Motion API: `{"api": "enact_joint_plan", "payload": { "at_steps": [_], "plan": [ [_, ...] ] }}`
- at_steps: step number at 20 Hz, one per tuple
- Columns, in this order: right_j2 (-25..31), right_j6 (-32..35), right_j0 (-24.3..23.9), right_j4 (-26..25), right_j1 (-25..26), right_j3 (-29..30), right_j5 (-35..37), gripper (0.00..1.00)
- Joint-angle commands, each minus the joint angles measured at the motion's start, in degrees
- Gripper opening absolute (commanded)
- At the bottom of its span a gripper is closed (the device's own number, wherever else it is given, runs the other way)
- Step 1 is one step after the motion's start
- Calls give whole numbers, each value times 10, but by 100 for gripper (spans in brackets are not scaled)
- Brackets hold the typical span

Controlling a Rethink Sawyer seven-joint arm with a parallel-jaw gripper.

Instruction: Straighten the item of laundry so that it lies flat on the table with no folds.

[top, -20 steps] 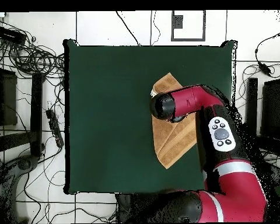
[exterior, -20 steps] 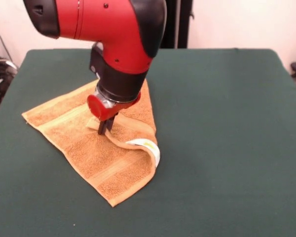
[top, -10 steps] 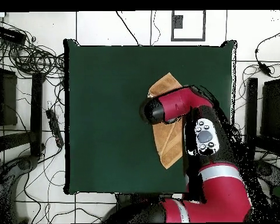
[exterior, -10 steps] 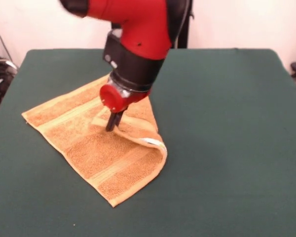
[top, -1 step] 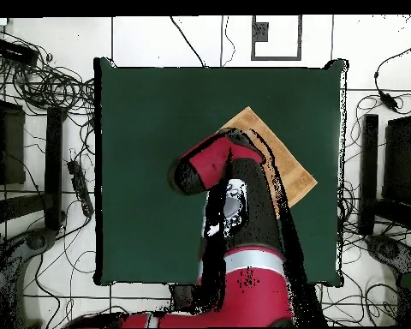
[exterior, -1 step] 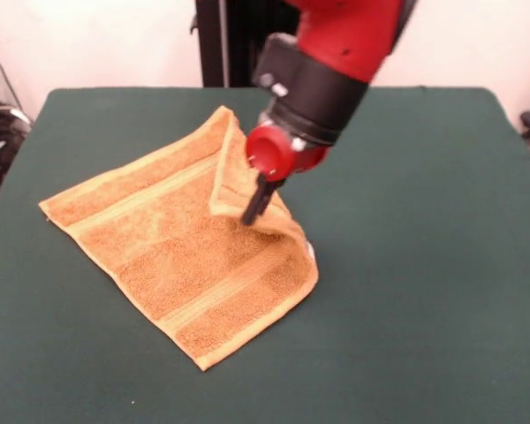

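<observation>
Towel's place: we find the towel (exterior, -1 step: 181, 256) on the left half of the tabletop (exterior, -1 step: 424, 265) in the front view, mostly spread, its near corner toward the camera.
Remaining fold: a flap at the towel's right side stands lifted and curls over.
Pincer: the pincer (exterior, -1 step: 254, 205) has its dark tips together, clamped on the flap's edge, tilted down and to the left.
Risk: we judge the terry edge could slip out early, so the flap drops back doubled; pulling too far could drag the whole towel and wrinkle its flat part.
Front view only: it shows the grip and the fold.
Overhead view only: the arm (top, -1 step: 222, 163) covers both there, yet we see the towel's (top, -1 step: 282, 163) uncovered side flat, well inside the tabletop (top, -1 step: 140, 128).
</observation>
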Motion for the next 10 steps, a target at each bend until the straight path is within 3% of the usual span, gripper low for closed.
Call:
{"api": "enact_joint_plan", "payload": {
  "at_steps": [1, 10],
  "plan": [
    [-47, 245, 62, 19, 53, 16, -24, 0],
    [-54, 244, 78, 83, 82, 25, 81, 0]
  ]
}}
